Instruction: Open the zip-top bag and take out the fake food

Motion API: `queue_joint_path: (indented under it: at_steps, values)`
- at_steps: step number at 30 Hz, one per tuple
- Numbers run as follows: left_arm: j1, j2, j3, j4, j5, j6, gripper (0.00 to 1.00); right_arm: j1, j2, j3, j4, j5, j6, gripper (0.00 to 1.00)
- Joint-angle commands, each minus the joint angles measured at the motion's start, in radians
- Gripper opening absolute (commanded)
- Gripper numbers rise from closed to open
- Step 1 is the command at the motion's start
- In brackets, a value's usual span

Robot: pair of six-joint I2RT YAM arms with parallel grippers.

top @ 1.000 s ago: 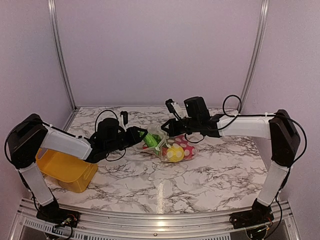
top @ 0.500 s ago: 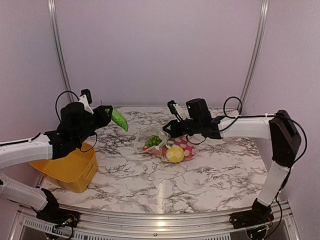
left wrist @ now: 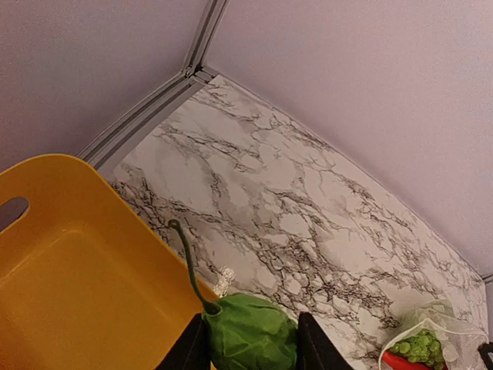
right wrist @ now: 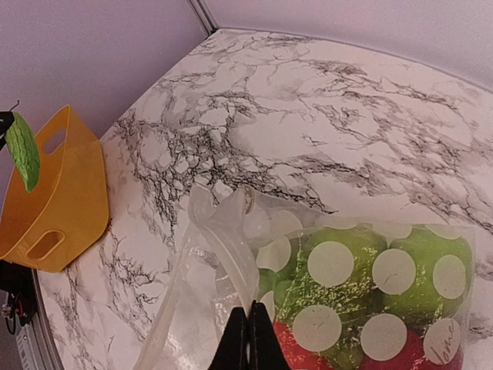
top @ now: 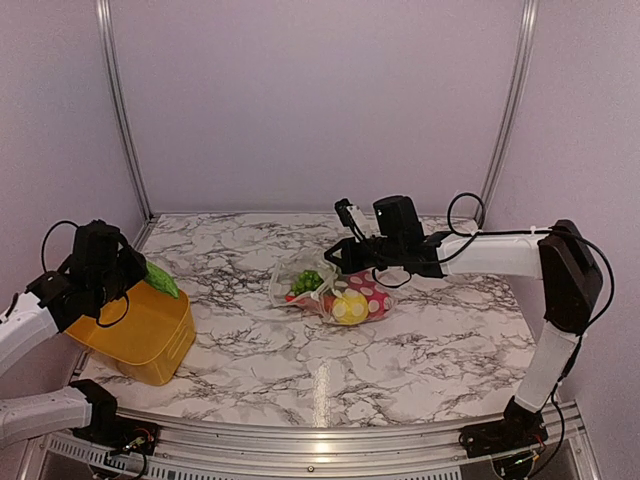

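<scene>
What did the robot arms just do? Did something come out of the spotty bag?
Yes. The left gripper pulled a green toy vegetable out of the zip-top bag, swung it up and leftward, and now holds it at the rim of the yellow basket. The right gripper stayed shut on the bag's edge. The bag and the remaining fake food did not move.

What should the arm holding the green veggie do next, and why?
Probably open the left gripper and let the green toy vegetable fall into the yellow basket. It is out of the zip-top bag and hangs about over the basket's rim, so a slight nudge inward first may help. The right gripper pinches the bag's edge.
</scene>
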Motion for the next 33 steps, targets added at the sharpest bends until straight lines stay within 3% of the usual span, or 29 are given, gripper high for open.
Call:
queue_joint_path:
  at_steps: [1,7,17,27,33]
  values:
    - [0.094,-0.034,-0.071,-0.209,0.003,-0.078,0.26,-0.011,-0.014,0.016,0.026,-0.015,-0.004,0.0]
    - [0.337,0.028,-0.179,-0.09,0.183,-0.055,0.27,-0.011,-0.022,0.017,0.018,-0.013,-0.011,0.0]
    - [0.494,0.333,-0.144,0.095,0.193,0.062,0.26,-0.012,-0.03,0.004,0.02,-0.011,-0.012,0.0]
    - [0.516,0.666,-0.002,0.278,0.367,0.217,0.26,-0.014,-0.029,0.012,0.013,-0.006,-0.017,0.0]
    - [0.508,0.756,0.065,0.341,0.455,0.23,0.26,-0.014,-0.022,0.023,0.009,-0.005,-0.018,0.0]
